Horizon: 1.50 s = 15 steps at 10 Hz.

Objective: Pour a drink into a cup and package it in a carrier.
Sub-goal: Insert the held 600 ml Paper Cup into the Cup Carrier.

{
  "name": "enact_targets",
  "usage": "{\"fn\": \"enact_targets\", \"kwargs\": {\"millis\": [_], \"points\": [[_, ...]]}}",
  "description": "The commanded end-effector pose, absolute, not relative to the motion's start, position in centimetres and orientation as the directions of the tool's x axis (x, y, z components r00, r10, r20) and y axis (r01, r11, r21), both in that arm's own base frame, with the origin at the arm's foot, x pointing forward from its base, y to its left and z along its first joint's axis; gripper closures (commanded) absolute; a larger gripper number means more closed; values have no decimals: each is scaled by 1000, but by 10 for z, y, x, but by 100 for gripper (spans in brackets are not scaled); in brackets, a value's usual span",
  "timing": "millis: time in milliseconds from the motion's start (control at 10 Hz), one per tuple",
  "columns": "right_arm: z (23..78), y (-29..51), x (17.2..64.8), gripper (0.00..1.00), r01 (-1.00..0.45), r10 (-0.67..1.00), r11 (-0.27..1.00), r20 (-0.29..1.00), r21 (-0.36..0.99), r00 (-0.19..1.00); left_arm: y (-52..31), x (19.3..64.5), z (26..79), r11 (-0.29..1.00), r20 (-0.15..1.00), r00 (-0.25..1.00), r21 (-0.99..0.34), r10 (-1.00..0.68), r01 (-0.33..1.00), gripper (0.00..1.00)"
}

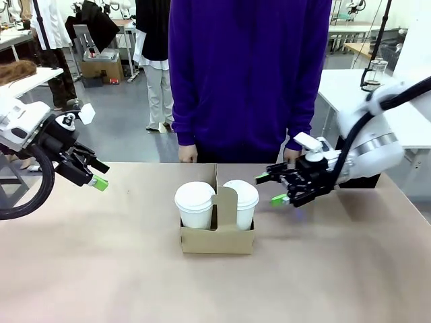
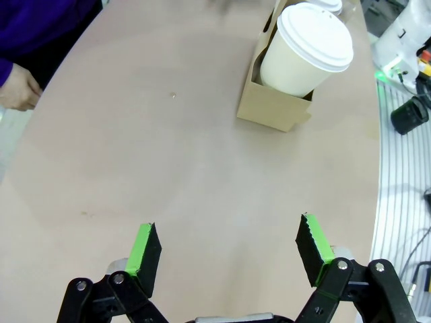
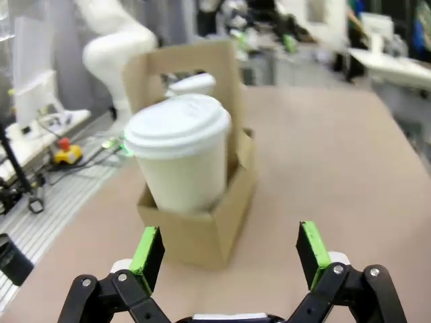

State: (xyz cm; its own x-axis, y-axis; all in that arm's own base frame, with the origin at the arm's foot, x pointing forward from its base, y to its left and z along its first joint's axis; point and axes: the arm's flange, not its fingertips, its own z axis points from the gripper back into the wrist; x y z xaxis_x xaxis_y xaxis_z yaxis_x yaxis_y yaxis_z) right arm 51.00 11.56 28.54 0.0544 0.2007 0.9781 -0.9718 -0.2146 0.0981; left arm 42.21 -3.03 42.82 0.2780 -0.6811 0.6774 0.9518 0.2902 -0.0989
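- Two lidded white cups (image 1: 194,205) seated in the carrier (image 1: 217,239), mid-table.
- Left gripper (image 1: 94,176): jaws spread, empty, well left of carrier.
- Right gripper (image 1: 271,189): jaws spread, empty, just right of carrier.

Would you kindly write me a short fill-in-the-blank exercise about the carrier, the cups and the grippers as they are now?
1. The brown cardboard carrier holds ____ white lidded cups.
2. The left gripper has its jaws ____ and holds nothing.
3. The right gripper points at the carrier, its jaws ____.
4. The person at the far side wears a ____ top.

Missing words: two; open; open; purple
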Motion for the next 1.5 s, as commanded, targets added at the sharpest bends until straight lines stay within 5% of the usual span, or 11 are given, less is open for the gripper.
{"fn": "enact_targets", "kwargs": {"millis": [0, 600, 1400], "points": [[325, 73, 487, 0, -972, 312, 9, 923, 234, 225, -29, 423, 428, 288, 684, 275, -99, -675, 953, 0], [368, -76, 423, 0, -660, 320, 613, 628, 434, 709, -29, 423, 428, 288, 684, 275, -99, -675, 953, 0], [363, -90, 422, 0, -674, 325, 621, 650, 401, 687, -29, 423, 428, 288, 684, 275, -99, -675, 953, 0]]}}
